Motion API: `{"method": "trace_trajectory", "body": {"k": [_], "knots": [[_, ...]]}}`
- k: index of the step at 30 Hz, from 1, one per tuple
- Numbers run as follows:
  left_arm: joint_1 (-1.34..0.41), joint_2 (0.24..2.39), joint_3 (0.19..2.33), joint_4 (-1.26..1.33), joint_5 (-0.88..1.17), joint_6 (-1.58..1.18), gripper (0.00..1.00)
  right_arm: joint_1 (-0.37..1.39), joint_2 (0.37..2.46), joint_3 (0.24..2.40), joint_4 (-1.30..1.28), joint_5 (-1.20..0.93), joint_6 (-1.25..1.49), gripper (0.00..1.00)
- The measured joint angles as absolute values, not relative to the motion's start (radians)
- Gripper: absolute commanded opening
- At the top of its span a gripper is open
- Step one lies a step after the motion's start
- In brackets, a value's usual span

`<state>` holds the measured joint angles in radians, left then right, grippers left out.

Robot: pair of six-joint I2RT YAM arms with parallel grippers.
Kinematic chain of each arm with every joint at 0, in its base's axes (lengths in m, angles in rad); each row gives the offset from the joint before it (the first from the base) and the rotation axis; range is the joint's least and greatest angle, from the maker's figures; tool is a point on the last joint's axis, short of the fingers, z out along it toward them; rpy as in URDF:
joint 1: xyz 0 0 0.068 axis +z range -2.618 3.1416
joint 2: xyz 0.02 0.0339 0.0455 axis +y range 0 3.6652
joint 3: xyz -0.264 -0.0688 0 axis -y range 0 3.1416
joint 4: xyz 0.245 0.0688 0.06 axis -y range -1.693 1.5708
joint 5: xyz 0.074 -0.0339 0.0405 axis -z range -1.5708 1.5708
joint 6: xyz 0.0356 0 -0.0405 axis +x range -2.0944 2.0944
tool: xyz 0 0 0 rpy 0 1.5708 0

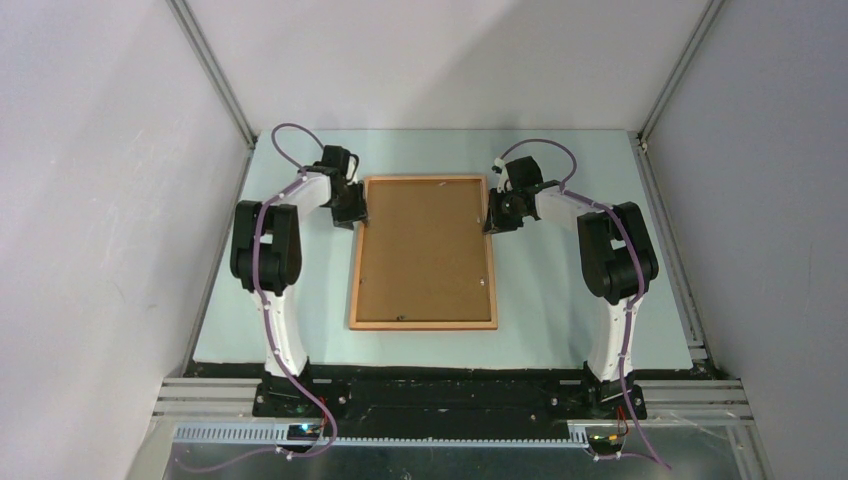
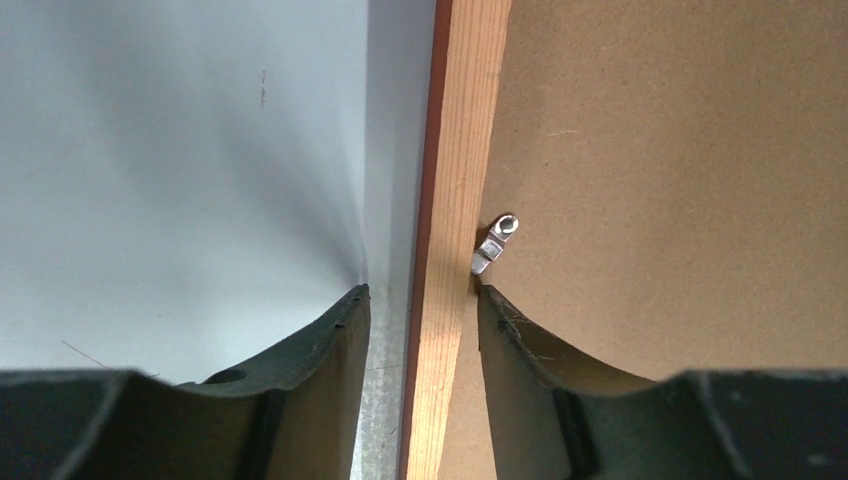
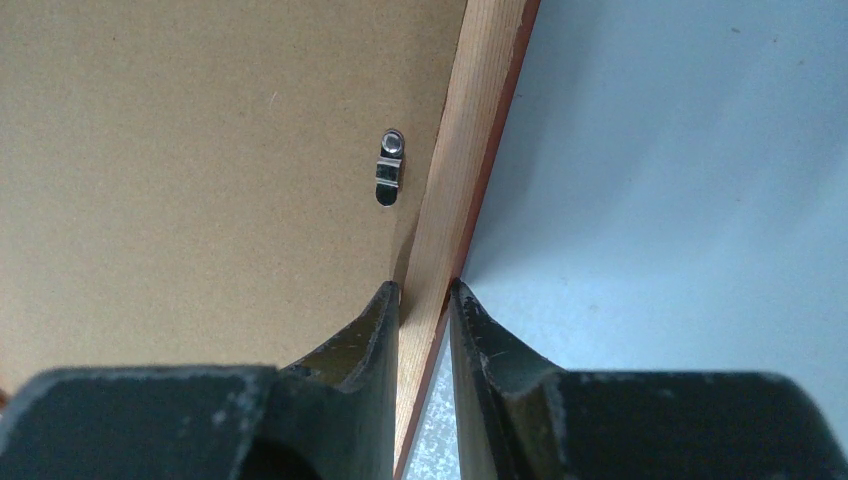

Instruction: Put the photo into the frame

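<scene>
On the bench (image 1: 560, 300), mid-field, frame (image 1: 423, 323) lies flat, back up, brown board (image 1: 425, 250) filling it. Photo: not in view; can't tell if it's under the board or elsewhere. My left tool (image 2: 422, 300) straddles the frame's left rail near the far corner, released: outer finger clear of the wood with bench showing in the gap, inner finger over the board, just beside the rail. My right tool (image 3: 423, 290) is clenched on the right rail opposite, both fingers touching the wood. Left clip (image 2: 497, 243) sits angled, tip at the rail's inner edge; right clip (image 3: 389, 167) lies along the rail, wholly on the board.

Judgement: step in hand looks like work on the back, one rail pinned to steady the frame, the other side free to get at clips or board. To do it well: hold the right grip firm and level so the frame doesn't skid or tip. Left tool should rise straight, inner finger not dragging the board edge or knocking the clip. Any clip push: one fingertip from the side, low force; small metal, slips easily. Board sits flush, I see no gap to pry at. Risk: a one-sided clamp twists the frame if lifted, so lift only with both rails gripped.
</scene>
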<state>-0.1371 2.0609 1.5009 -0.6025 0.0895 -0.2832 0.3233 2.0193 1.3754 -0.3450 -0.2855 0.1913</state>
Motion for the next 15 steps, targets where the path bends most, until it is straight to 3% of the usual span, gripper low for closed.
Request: {"method": "trace_trajectory", "body": {"k": [15], "knots": [[-0.129,2.061,1.518,-0.617,0.125,-0.288,0.53,0.323,2.02,1.375,-0.345,-0.286,0.191,0.0]]}}
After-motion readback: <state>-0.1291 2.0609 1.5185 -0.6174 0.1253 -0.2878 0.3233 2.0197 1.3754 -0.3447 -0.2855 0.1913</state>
